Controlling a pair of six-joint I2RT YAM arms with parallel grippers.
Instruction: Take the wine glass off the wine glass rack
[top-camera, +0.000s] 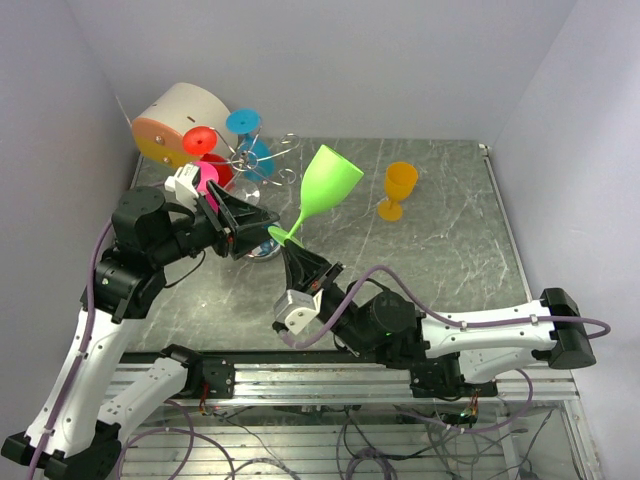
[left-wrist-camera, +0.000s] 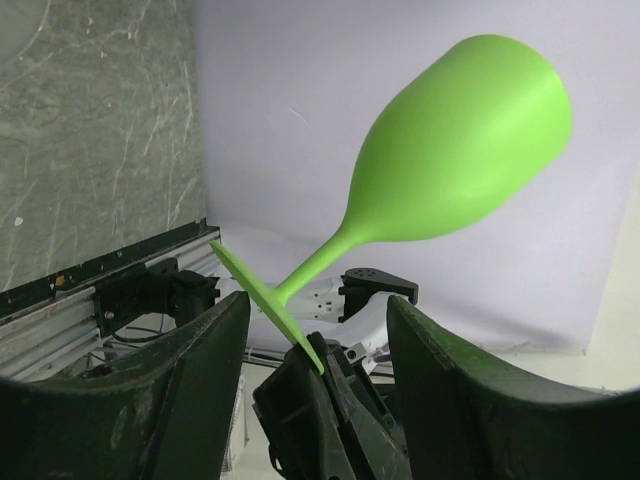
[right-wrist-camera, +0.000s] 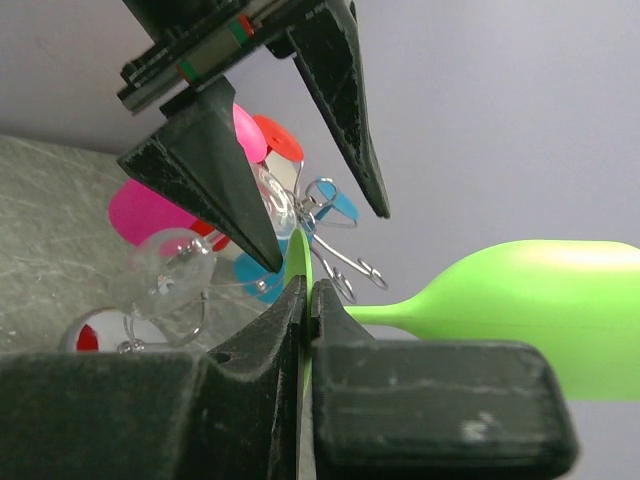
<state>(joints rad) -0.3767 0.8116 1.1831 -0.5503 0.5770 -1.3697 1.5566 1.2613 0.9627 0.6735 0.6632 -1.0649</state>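
Right gripper (right-wrist-camera: 307, 292): fingers closed flat on the edge of the foot of the green wine glass (right-wrist-camera: 530, 310). Nothing else supports the glass. A pinch on the thin disc appears chosen because it leaves the stem and bowl free. It is a narrow hold, however, and the bowl's weight hangs well out from it.

Left gripper (left-wrist-camera: 315, 322): spread wide, holding nothing. Its two fingers (right-wrist-camera: 215, 175) stand on either side of the same foot. Whether the nearer tip touches the disc cannot be told. The arrangement reads as a hand-over between the arms, with the right arm carrying the load.

Position of the glass: it is in the air above the table (top-camera: 440, 250), tilted, with the stem rising from the right gripper and the bowl up and away from it. It is clear of the wine glass rack (top-camera: 262, 160), which stands just behind the left gripper at the back left. The red, blue and pink glasses hang there.

An orange glass (top-camera: 398, 188) stands upright on the table to the right, well apart from both grippers.
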